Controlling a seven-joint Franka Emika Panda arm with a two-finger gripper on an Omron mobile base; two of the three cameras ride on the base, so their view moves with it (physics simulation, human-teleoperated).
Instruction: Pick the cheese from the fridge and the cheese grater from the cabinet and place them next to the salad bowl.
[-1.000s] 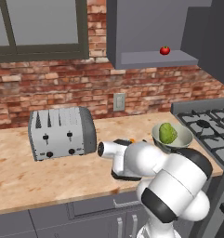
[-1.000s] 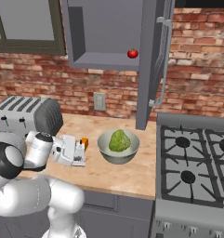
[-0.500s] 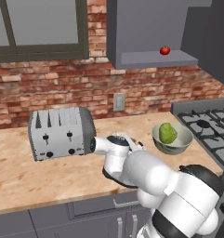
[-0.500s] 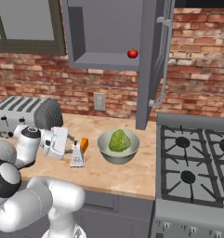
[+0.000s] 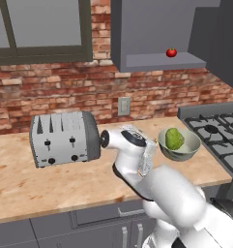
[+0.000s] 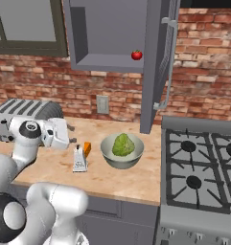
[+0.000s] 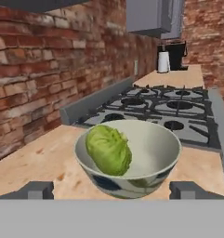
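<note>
A: Cheese [image 6: 87, 148] sits on the counter [image 6: 121, 179] as a small orange wedge, just behind the cheese grater [image 6: 79, 159]. From the right base view I cannot tell whether the two touch. Both stand just beside the salad bowl [image 6: 121, 150], on its toaster side, near the counter's middle.

B: Gripper?

A: Gripper [image 7: 112, 190] hangs low over the counter and looks across at the bowl. Jaws stand wide apart with nothing between them; one fingertip [image 7: 33, 189] shows at each side of the hand view's bottom. In the right base view the hand is near the grater, between it and the toaster [image 6: 26, 118].

B: Judgement on status?

A: Both items appear placed. Task looks essentially done.

B: Risks from here?

A: The hand is close to the grater. A sideways swing toward the bowl could clip it. It is tall and narrow, so it would probably tip, perhaps onto the cheese. The wedge is light and could skid toward the bowl or the front edge. A straight lift away looks safest.

B: Cabinet?

A: Cabinet [image 6: 107, 33] door hangs open near the stove [image 6: 203, 177]; a small tomato [image 6: 136, 55] rests on its shelf. A high swing of the arm could strike the door.

B: Any writing, brands?

A: None legible on toaster, grater, bowl or stove.
</note>
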